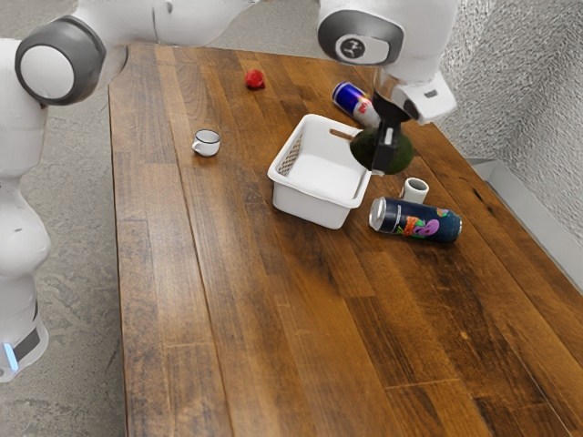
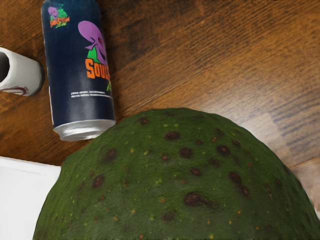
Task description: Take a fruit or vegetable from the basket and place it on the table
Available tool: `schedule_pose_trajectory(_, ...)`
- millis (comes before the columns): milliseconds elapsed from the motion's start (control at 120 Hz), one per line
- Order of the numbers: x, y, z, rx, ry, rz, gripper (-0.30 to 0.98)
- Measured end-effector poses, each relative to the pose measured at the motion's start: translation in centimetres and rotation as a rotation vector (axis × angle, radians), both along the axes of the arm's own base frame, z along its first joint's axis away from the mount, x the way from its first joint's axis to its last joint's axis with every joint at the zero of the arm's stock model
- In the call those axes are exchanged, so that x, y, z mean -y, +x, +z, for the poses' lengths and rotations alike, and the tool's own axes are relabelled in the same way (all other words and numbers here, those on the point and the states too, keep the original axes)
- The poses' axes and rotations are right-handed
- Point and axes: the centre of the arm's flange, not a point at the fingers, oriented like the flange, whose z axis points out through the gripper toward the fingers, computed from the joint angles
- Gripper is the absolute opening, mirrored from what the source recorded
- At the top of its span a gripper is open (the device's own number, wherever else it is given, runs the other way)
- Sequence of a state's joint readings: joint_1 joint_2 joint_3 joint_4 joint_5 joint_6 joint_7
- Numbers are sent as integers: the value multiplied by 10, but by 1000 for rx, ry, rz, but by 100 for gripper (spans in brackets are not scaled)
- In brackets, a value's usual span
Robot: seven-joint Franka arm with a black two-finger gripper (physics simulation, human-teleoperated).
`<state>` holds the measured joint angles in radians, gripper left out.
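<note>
a speckled green avocado (image 1: 404, 153) is being clamped by the black two-finger gripper (image 1: 383, 167). it is being held near the white plastic basket (image 1: 310, 207).

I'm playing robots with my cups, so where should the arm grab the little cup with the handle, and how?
Probably by the rim of the little cup, opposite its handle, coming straight down from above. It stands upright with an open top, so the fingers could pinch its wall, one inside and one outside, without bumping the handle.
</note>
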<state>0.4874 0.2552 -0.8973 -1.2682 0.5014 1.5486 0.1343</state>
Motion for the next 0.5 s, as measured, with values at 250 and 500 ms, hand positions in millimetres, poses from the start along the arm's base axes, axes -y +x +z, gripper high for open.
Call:
schedule_pose_trajectory(250,8,51,-82,-81,-78,-26,40)
schedule_pose_trajectory(500,16,60,-90,-22,-109,-14,50)
